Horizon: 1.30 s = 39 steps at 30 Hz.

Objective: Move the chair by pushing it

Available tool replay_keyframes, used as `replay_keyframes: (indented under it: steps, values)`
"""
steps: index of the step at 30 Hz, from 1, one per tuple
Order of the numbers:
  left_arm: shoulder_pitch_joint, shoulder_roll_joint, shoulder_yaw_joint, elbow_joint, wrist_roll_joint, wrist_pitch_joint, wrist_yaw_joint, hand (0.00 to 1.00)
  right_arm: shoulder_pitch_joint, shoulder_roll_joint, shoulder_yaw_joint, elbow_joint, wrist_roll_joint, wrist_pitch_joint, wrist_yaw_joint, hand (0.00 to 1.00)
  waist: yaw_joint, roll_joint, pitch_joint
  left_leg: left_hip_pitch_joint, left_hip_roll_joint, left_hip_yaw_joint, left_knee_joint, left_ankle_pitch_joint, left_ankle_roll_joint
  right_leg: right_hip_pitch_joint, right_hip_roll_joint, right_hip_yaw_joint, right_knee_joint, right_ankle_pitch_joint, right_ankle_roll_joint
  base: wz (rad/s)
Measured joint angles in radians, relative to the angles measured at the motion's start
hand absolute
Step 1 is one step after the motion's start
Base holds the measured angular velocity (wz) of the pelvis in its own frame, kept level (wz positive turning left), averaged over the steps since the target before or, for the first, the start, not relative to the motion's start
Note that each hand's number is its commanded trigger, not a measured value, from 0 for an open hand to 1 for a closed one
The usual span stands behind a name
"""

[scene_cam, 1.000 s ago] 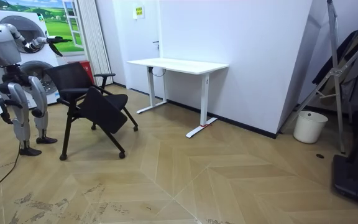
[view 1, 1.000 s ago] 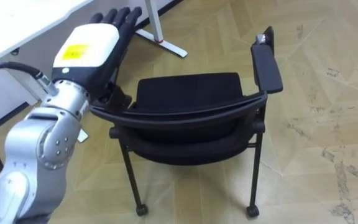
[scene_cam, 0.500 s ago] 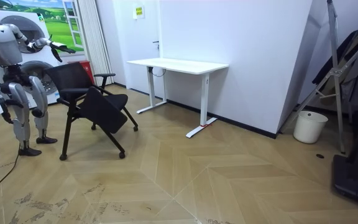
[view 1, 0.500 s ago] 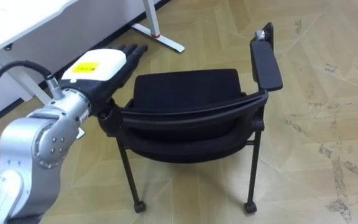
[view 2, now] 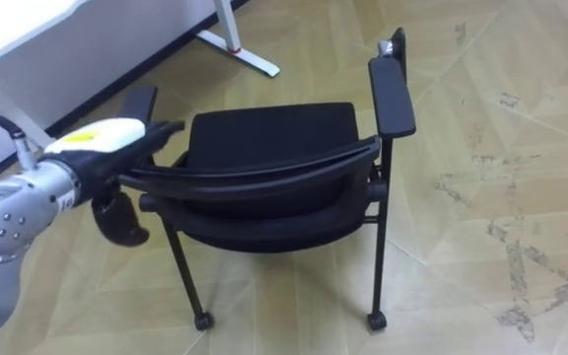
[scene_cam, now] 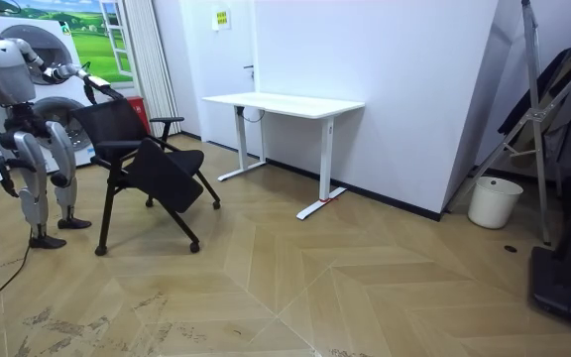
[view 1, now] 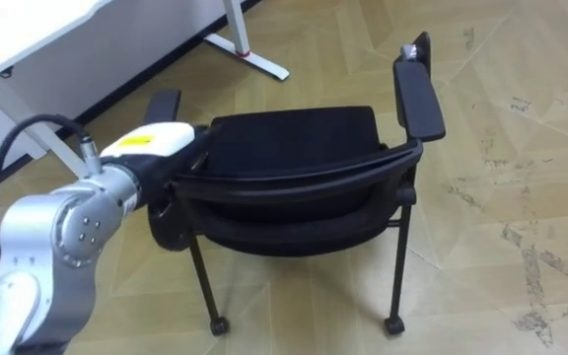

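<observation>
Over pale wooden parquet floor (view 1: pixel 521 118), the left hand (view 1: pixel 154 145) is still moving, straight-fingered, gripping nothing, onto the black four-legged armchair (view 1: pixel 294 148)'s backrest corner. Most of the chair lies right of the hand, so a slow, level push should keep it from swivelling.

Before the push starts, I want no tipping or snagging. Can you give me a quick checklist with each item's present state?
1. Left hand on the chair: not yet settled, straight fingers are still moving onto the left end of the backrest's top rail.
2. Push centred on the backrest: not ok, the hand is heading for one end, so the chair may swivel.
3. Rear casters on the floor: ok. The front ones: ok too.
4. Gap to the desk: ok, the chair stands apart from it, with the desk's foot ahead on the left.
5. Robot close behind the chair: ok in the room view.
</observation>
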Motion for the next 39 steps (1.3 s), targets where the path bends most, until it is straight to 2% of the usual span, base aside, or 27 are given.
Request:
replay_keyframes:
  steps: [2, 8, 12, 14, 15, 18, 20, 22, 25, 28, 32, 39]
  values:
    - [0.0, 0.0, 0.0, 0.067, -0.006, 0.009, 0.006, 0.0, -0.001, 0.0, 0.001, -0.002, 0.003, 0.0, -0.007, 0.0, -0.002, 0.0, 0.0, -0.001, 0.001, 0.0, -0.001, 0.0, 0.0, -0.001, 0.0, -0.002, 0.001, 0.0, 0.0, 0.0]
    - [0.001, -0.004, 0.0, 0.102, -0.005, 0.011, 0.033, 0.0, 0.015, -0.001, 0.0, -0.033, 0.003, 0.02, -0.022, 0.0, -0.003, -0.011, -0.0059, 0.009, 0.002, 0.005, -0.001, 0.0, 0.0, 0.005, 0.001, 0.005, 0.001, 0.0, 0.0, -0.03]
    - [0.007, -0.034, 0.003, 0.165, -0.006, 0.001, 0.09, 0.0, 0.035, 0.0, 0.0, -0.068, 0.003, 0.021, -0.03, 0.0, -0.001, -0.018, -0.0036, 0.029, 0.004, 0.015, -0.005, 0.0, 0.0, 0.02, 0.001, 0.017, 0.003, 0.0, 0.0, -0.09]
    - [0.026, -0.054, 0.012, 0.207, -0.006, -0.017, 0.155, 0.0, 0.043, 0.001, 0.0, -0.095, 0.003, 0.02, -0.043, 0.0, 0.001, -0.02, -0.0053, 0.046, 0.01, 0.032, -0.021, 0.0, 0.0, 0.024, 0.004, 0.026, 0.011, 0.0, 0.0, -0.21]
    - [0.026, -0.055, 0.012, 0.219, -0.006, -0.022, 0.168, 0.0, 0.044, 0.001, 0.002, -0.101, 0.003, 0.02, -0.048, 0.0, 0.001, -0.022, -0.0063, 0.047, 0.012, 0.033, -0.021, 0.0, 0.0, 0.024, 0.005, 0.026, 0.013, 0.0, 0.0, -0.15]
    - [0.034, -0.057, 0.013, 0.285, -0.003, -0.062, 0.246, 0.0, 0.044, 0.002, 0.001, -0.108, 0.003, 0.02, -0.06, 0.0, 0.001, -0.036, -0.0146, 0.049, 0.015, 0.042, -0.02, 0.002, -0.005, 0.024, 0.008, 0.033, 0.012, 0.0, 0.0, -0.09]
    - [0.066, -0.072, 0.035, 0.321, -0.004, -0.088, 0.312, 0.0, 0.049, 0.001, -0.001, -0.121, -0.007, 0.02, -0.061, 0.0, -0.001, -0.044, -0.0193, 0.052, 0.02, 0.053, -0.021, 0.004, -0.008, 0.024, 0.011, 0.041, 0.013, 0.001, -0.002, -0.14]
    - [0.07, -0.096, 0.051, 0.347, -0.003, -0.1, 0.355, 0.0, 0.056, -0.001, -0.001, -0.124, -0.026, 0.021, -0.061, 0.0, -0.001, -0.048, -0.0216, 0.053, 0.021, 0.056, -0.021, 0.005, -0.01, 0.024, 0.013, 0.048, 0.012, 0.001, -0.004, -0.09]
    - [0.08, -0.1, 0.051, 0.377, -0.003, -0.12, 0.412, 0.0, 0.062, -0.001, 0.0, -0.124, -0.041, 0.022, -0.06, 0.0, -0.001, -0.052, -0.0229, 0.055, 0.022, 0.066, -0.021, 0.007, -0.012, 0.023, 0.013, 0.051, 0.011, 0.0, -0.007, -0.06]
    - [0.109, -0.119, 0.053, 0.39, 0.007, -0.131, 0.488, 0.0, 0.073, 0.0, 0.0, -0.124, -0.041, 0.022, -0.064, 0.0, 0.005, -0.062, -0.0264, 0.075, 0.026, 0.086, -0.038, 0.009, -0.013, 0.03, 0.014, 0.066, 0.011, -0.002, -0.009, -0.14]
    - [0.13, -0.123, 0.053, 0.42, 0.006, -0.156, 0.59, 0.0, 0.079, 0.0, 0.0, -0.125, -0.039, 0.021, -0.089, 0.0, 0.005, -0.069, -0.0242, 0.092, 0.03, 0.096, -0.047, 0.008, -0.013, 0.04, 0.017, 0.08, 0.009, -0.003, -0.011, -0.09]
    - [0.127, -0.138, 0.054, 0.479, 0.005, -0.173, 0.697, 0.0, 0.088, 0.001, 0.0, -0.16, -0.04, 0.02, -0.106, 0.0, 0.005, -0.069, -0.0241, 0.094, 0.033, 0.104, -0.055, 0.009, -0.015, 0.04, 0.021, 0.092, -0.005, -0.003, -0.013, -0.04]
